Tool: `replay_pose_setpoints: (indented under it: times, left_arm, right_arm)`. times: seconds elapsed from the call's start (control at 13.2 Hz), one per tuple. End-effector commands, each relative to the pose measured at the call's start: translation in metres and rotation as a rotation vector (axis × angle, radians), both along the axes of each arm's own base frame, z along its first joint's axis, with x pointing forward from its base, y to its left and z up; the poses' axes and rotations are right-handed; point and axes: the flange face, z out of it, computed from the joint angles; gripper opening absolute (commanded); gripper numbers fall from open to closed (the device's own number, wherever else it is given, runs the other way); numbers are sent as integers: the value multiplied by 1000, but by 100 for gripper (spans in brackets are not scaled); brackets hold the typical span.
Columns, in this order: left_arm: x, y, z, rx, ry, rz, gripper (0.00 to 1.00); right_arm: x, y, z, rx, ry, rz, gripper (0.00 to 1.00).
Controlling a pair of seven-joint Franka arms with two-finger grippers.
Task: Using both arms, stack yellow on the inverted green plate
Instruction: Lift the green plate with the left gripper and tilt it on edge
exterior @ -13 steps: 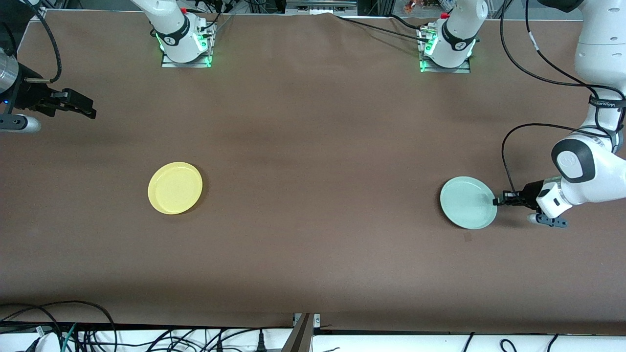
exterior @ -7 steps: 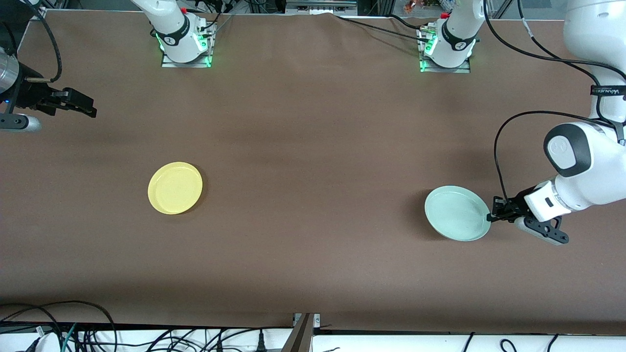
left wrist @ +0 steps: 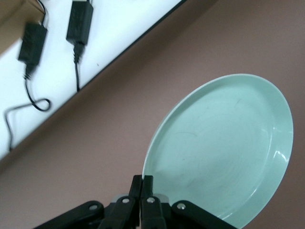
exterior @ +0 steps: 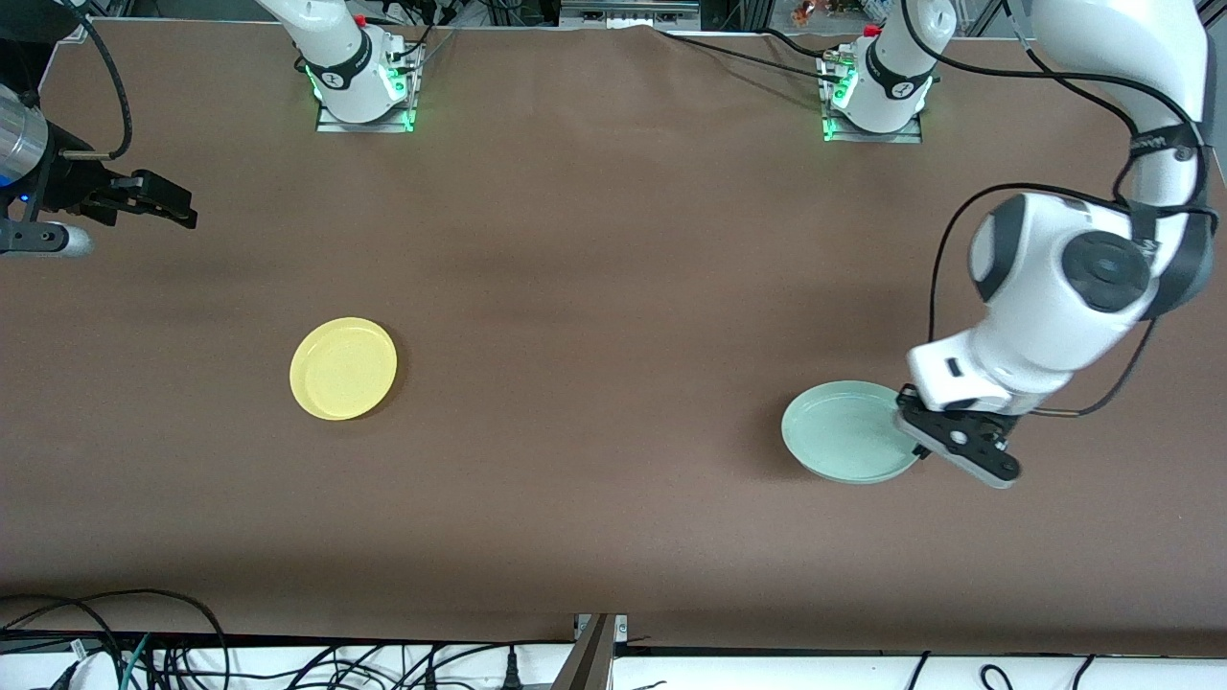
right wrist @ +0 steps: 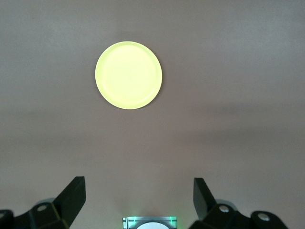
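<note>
The pale green plate (exterior: 848, 431) is held by its rim, lifted and tilted above the table at the left arm's end, hollow side showing. My left gripper (exterior: 911, 426) is shut on that rim; in the left wrist view the gripper (left wrist: 147, 183) pinches the edge of the green plate (left wrist: 224, 148). The yellow plate (exterior: 343, 368) lies upright on the table toward the right arm's end. My right gripper (exterior: 163, 201) waits high at the right arm's end, open and empty; in its wrist view the gripper (right wrist: 138, 195) frames the table with the yellow plate (right wrist: 128, 75) below.
The brown table (exterior: 594, 287) carries only the yellow plate. The arm bases (exterior: 362, 86) (exterior: 874, 96) stand along the table edge farthest from the front camera. Cables and power bricks (left wrist: 78, 21) lie off the table's edge.
My left gripper has lifted the green plate off the table, carried it toward the table's middle and nearer the front camera, and rotated its wrist. The right arm barely moved.
</note>
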Motion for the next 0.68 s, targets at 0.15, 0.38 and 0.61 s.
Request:
replay_pose_setpoints:
  times: [0.15,0.38,0.61]
  left_arm:
    - [-16,-92,17,322,-257,-105,0]
    - [-41,-140,-4,415,-385,-72,0]
    - [-61,-168,-30,457,-470,-71,0]
  right_arm:
    - [-7,1,8,7,2,-4,100]
    - [-7,1,8,8,2,-4,100]
    - [-7,1,8,8,2,-4,100]
